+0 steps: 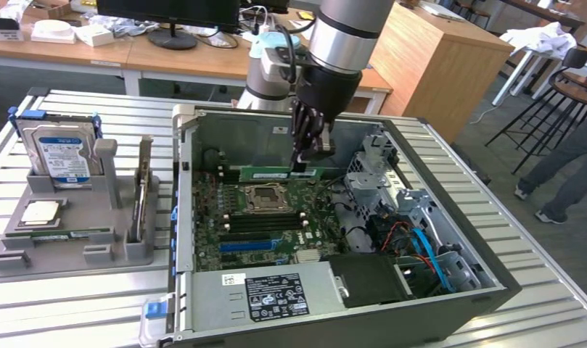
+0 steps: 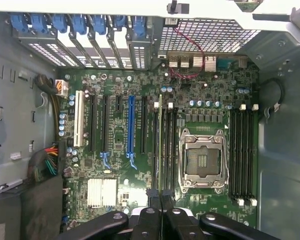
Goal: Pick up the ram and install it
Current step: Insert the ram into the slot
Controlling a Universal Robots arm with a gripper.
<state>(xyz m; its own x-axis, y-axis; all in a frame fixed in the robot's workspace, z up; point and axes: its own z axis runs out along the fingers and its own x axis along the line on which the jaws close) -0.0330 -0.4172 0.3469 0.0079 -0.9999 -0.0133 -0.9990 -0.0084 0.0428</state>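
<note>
Your ram (image 1: 273, 174) — long thin green stick, pale label on face. Stands on edge, level, clamped in gripper (image 1: 308, 167) between middle and one end. Sits inside case (image 1: 255, 134), over slots (image 2: 172, 145), parallel to them — contact with slot unclear.

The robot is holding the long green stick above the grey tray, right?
No. The gripper holds the long, thin green circuit-board stick above the green motherboard inside the open grey computer case, not above the grey plastic tray. The exterior view shows it.
</note>
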